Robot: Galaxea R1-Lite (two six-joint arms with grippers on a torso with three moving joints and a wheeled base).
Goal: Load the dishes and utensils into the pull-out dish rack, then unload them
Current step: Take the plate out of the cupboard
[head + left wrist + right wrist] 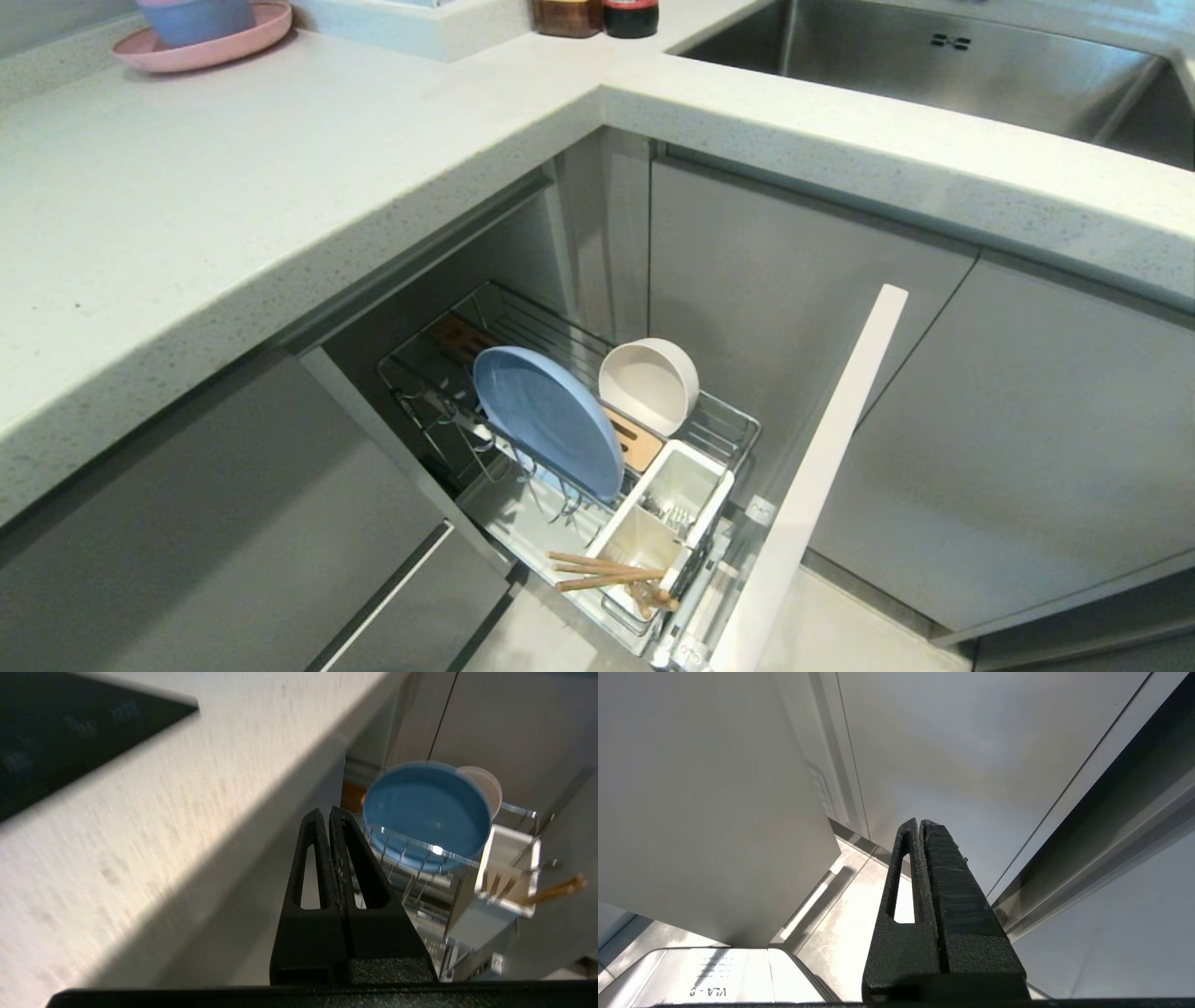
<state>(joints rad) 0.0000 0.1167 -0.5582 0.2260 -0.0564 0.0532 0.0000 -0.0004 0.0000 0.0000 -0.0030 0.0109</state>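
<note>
- the pull-out dish rack [719,425] stands drawn out below the desk [280,187], its pale front panel [812,485] swung toward the robot.
- the light-blue plate [546,415] stands on edge between the prongs; the off-white bowl [649,383] leans just behind it.
- the chopsticks [602,571] jut from the nearer white cup [635,546]; metal cutlery [667,513] sits in the farther one.
- the left gripper [331,812] is near the rack, jaws clenched on nothing; the right gripper [920,823] is parked by the cabinet fronts, jaws also clenched and empty.
- loading looks finished, so unloading likely comes next (a judgement only).
- to do it well: release the left jaws before reaching, grasp the plate's top rim, and lift straight up, clear of the prongs and the bowl.
</note>
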